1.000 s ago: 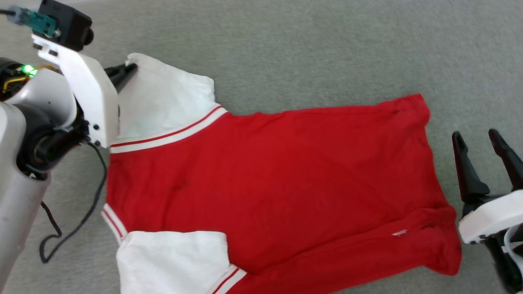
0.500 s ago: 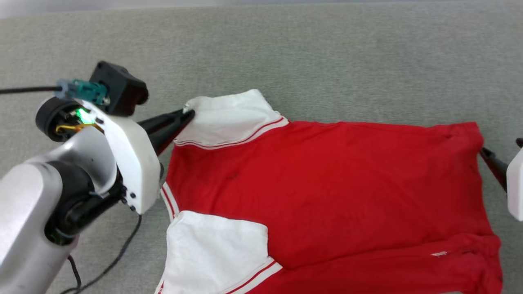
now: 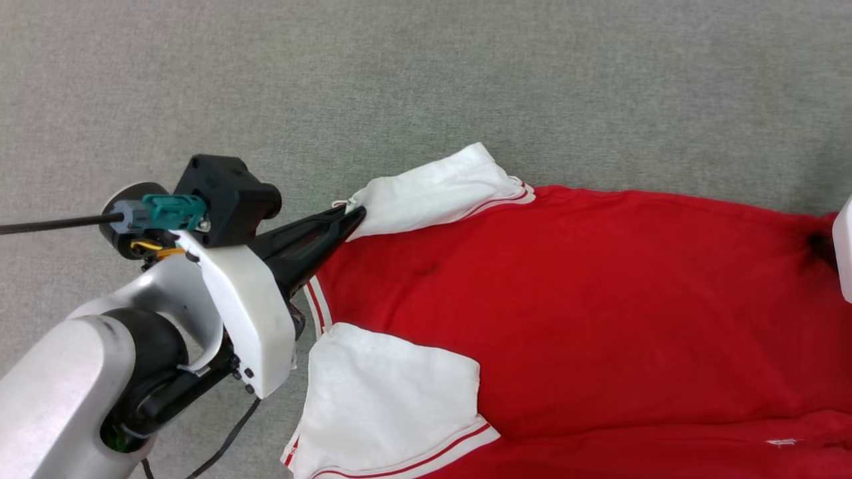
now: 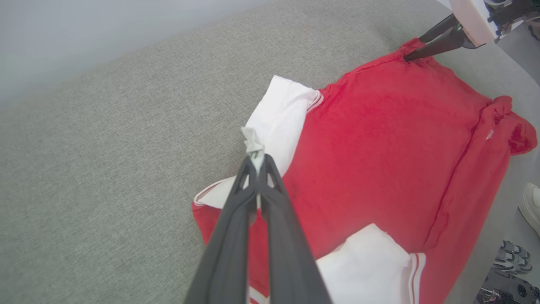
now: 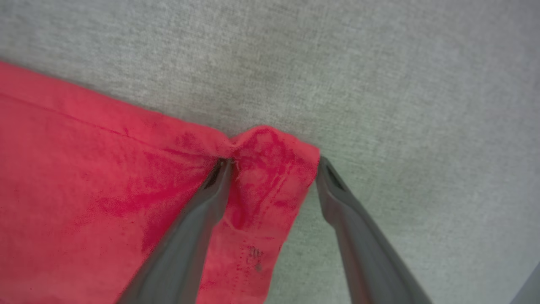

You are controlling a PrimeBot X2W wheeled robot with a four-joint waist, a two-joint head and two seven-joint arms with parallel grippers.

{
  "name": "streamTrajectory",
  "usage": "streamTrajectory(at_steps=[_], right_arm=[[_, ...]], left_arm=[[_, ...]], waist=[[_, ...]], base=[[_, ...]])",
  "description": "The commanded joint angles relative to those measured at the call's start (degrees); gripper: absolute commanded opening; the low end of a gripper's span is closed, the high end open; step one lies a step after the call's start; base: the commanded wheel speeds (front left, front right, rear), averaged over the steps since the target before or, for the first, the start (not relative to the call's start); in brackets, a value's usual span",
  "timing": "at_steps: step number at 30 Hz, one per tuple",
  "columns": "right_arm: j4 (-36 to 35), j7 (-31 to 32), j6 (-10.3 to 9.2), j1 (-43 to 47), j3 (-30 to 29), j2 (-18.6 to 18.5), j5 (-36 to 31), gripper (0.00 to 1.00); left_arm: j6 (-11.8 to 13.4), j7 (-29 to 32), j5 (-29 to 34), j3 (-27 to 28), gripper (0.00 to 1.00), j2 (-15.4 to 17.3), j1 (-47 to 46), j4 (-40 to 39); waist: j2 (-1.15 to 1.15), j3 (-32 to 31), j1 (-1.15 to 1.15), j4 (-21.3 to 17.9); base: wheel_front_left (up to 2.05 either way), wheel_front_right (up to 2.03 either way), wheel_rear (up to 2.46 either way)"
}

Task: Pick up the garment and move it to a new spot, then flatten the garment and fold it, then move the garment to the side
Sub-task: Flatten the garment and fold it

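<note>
The left gripper point(image 3: 356, 216) is closed on a pinch of the far white sleeve point(image 3: 439, 193) of the garment point(image 3: 566, 299), with cloth bunched at the tips. The right gripper point(image 5: 272, 162) is held with fingers apart, astride a raised red hem corner point(image 5: 270, 145), one finger on the cloth and the other at its edge. The garment is spread, somewhat rumpled, on the grey fabric surface point(image 3: 466, 80).

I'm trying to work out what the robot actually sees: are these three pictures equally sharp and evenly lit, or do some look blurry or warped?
Head view: sharp, soft even light, barely any shadow under the garment. Left wrist view: wide-angle bending, hazy pale top-left corner, left gripper crisp at the tips. Right wrist view: softest, with the right gripper blurred close to the lens.
</note>
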Motion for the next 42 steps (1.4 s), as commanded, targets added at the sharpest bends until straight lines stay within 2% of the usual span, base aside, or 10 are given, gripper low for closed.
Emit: streamTrajectory(at_steps=[1, 5, 6, 7, 14, 24, 33, 38, 42], right_arm=[[1.3, -0.1, -0.02, 0.0, 1.1, 0.8, 0.1, 1.00], [5.0, -1.5, -0.02, 1.7, 3.9, 0.9, -0.2, 1.00], [5.6, -2.3, -0.02, 1.8, 4.4, 1.0, 0.0, 0.39], [6.1, -3.4, -0.02, 1.6, 4.6, 1.2, 0.2, 0.00], [8.8, -7.6, -0.02, 1.0, 2.5, 0.4, 1.9, 0.00], [5.0, -13.0, -0.02, 3.9, -0.6, -1.7, 7.7, 0.00], [-3.0, -15.8, -0.02, 16.8, -4.0, 0.6, 13.0, 0.00], [-8.0, -17.0, -0.02, 26.4, -5.6, 2.4, 13.0, 0.00], [-9.7, -17.3, -0.02, 32.3, -5.7, 3.1, 12.6, 0.00]], left_arm=[[-0.1, -0.5, 0.0, 0.0, 0.00, -0.3, 0.3, -0.2], [-0.3, -1.4, 0.5, -0.4, 0.00, -0.7, -0.7, 0.6], [-0.5, -1.6, 0.6, -0.6, 0.00, -0.8, -0.9, 0.9], [-0.6, -1.7, 0.7, -0.8, 0.00, -1.0, -1.1, 1.2], [-0.4, -3.5, 0.7, -1.1, 0.00, -1.4, 0.2, 4.2], [1.4, -4.5, -0.9, 0.1, 0.00, 0.0, 4.1, 7.2], [5.7, -5.3, -3.3, 1.4, 0.00, 2.8, 14.3, 4.9], [8.2, -6.0, -5.5, 1.6, 0.00, 4.4, 22.5, 3.4], [9.0, -6.9, -6.0, 0.9, 0.00, 5.8, 28.3, 3.8]], waist=[[0.00, 0.7, 0.00, 0.6], [0.00, 1.6, 0.00, 1.5], [0.00, 1.6, 0.00, 1.7], [0.00, 1.6, 0.00, 1.8], [0.00, -1.8, 0.00, 0.9], [0.00, -10.6, 0.00, -1.2], [0.00, -17.4, 0.00, -2.3], [0.00, -18.6, 0.00, -2.8], [0.00, -18.5, 0.00, -3.1]], base=[[0.00, 0.00, 0.00], [0.00, 0.00, 0.00], [0.00, 0.00, 0.00], [0.00, 0.00, 0.00], [0.00, 0.00, 0.00], [0.00, 0.00, 0.00], [0.00, 0.00, 0.00], [0.00, 0.00, 0.00], [0.00, 0.00, 0.00]])
